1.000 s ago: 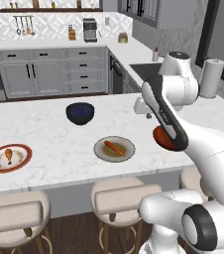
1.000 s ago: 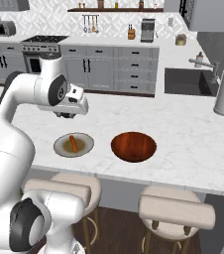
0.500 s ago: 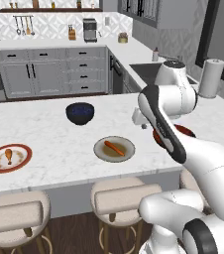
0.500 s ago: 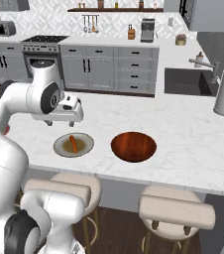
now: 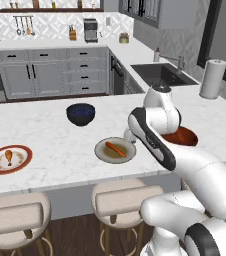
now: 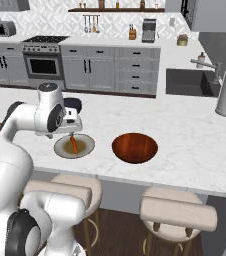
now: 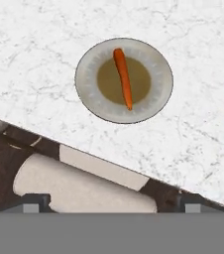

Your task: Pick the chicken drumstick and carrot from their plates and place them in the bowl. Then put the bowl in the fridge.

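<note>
Hand view: claw (image 7: 109,202) (wide open, empty) above carrot (image 7: 123,78) on grey-rimmed plate (image 7: 153,104).

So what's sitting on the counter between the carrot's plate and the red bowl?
Nothing: in the right base view, bare marble separates the grey-rimmed plate and the red bowl.

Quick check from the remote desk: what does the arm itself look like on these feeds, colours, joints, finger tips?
The arm is a chain of glossy white rounded shells with dark grey bands at the joints. The gripper ends in two small dark grey square finger tips. No loose cables are visible.
</note>
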You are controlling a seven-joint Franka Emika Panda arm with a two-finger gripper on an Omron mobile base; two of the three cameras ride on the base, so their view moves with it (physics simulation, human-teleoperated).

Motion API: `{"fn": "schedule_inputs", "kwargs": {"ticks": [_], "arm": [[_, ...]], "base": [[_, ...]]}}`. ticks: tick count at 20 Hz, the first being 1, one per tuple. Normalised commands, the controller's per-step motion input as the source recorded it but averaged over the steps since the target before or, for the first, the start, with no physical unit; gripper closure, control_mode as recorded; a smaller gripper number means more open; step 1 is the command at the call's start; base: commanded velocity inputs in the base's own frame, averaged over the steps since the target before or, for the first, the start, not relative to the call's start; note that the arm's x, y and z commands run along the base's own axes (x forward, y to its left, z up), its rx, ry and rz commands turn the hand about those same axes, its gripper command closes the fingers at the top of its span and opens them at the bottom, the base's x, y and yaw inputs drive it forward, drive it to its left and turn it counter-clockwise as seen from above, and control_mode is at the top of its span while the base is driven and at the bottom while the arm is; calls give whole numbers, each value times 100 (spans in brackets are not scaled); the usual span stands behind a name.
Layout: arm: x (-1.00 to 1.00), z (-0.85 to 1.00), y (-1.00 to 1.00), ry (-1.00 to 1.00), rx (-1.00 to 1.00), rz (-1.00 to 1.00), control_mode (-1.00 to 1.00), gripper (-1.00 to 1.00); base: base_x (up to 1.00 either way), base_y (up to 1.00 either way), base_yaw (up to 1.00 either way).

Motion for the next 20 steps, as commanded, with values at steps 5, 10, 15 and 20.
{"fn": "schedule_inputs", "kwargs": {"ticks": [5,10,15,20], "arm": [[100,-59,14,9,0,31,-100,-100],[97,-59,28,13,-2,16,-100,-100],[68,-47,19,13,-11,7,-100,-100],[54,-45,7,10,-13,3,-100,-100]], "base": [[0,0,0],[0,0,0],[0,0,0],[0,0,0]]}}
